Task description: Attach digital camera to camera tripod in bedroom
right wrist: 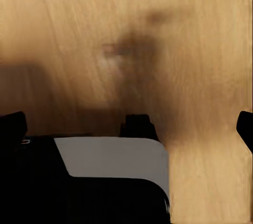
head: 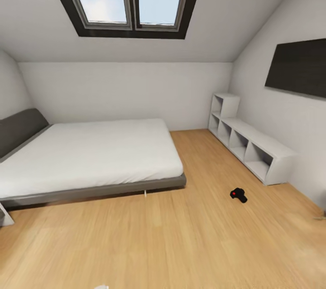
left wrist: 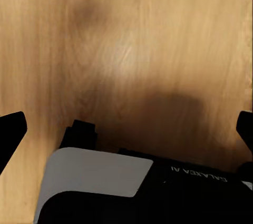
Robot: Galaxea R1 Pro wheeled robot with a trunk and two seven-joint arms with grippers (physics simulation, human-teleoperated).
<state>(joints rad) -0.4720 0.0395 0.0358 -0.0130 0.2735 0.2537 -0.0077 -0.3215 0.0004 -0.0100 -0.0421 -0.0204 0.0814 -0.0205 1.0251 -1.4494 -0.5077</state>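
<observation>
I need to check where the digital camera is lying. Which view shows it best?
The head view: the digital camera lies on the wood floor, between the bed and the white cube shelves, red button visible. Both wrist views look down at floor planks and parts of the robot instead.

Open floor [head: 181, 234] beside bed [head: 86, 157]

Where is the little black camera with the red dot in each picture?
Head view: the digital camera lies on the wood floor, right of the bed's foot corner and in front of the white cube shelves.
Left wrist view: floor planks beyond the open left tool, with no camera there.
Right wrist view: the same for the open right tool.
Shared landmark: the light wood floor.
</observation>
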